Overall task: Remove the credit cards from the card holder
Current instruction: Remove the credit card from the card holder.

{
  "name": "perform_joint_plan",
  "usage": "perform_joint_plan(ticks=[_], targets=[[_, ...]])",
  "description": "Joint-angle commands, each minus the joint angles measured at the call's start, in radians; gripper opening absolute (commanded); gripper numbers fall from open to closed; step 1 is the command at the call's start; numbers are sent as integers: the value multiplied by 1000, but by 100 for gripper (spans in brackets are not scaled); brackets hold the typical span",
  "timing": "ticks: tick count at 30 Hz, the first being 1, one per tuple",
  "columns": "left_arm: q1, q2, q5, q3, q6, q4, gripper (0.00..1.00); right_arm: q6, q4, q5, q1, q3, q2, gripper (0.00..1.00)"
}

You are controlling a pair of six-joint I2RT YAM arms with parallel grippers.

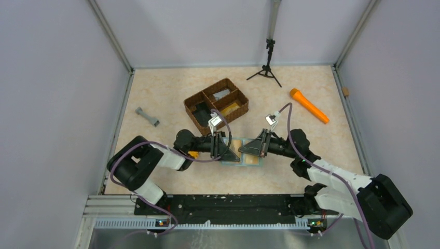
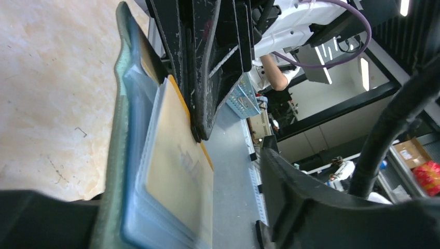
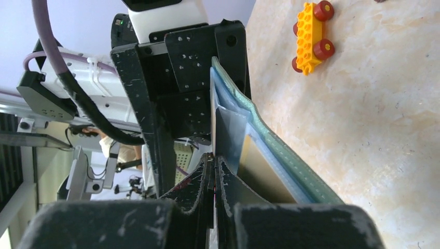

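The right gripper has its two fingers pressed flat together, tips pointing left at the inner face of the card holder. No gap shows between them. I cannot tell whether a thin edge is caught in the pinch. The tips meet just beside a pale grey sheet that stands off the pocket, and that may be a card or only the clear pocket wall.

The holder lies open between the two arms, toward the near side of the table, with its long axis running left to right. Whatever is to be drawn out lies straight ahead of the right fingertips, so I'd judge any pull has to run back to the right along that axis. The right arm is the nearer one to this pocket. In the same pale blue pocket sits a flat tan piece with an orange edge. Seen from the left wrist, the right fingertips touch that edge.

The left gripper faces in from the left with its jaws well apart. The holder's left end reaches in between them, close to one finger, and nothing shows it clamped. If it isn't held, the holder may slide along with the pull.

What looks like one grey credit card lies in the far compartment of the brown basket, apart from the holder on the far side.
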Motion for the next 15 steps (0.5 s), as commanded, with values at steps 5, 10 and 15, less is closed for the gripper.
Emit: perform_joint_plan(ticks=[5,10,15], targets=[[45,-65,25,-57,-11,121,73,-71,-153,42,-6,5,-122,0],[64,-106,28,-62,32,19,53,-62,-165,28,-6,-1,-149,0],[69,-122,12,-59,61,-42,14,-60,-174,20,-7,8,-157,0]])
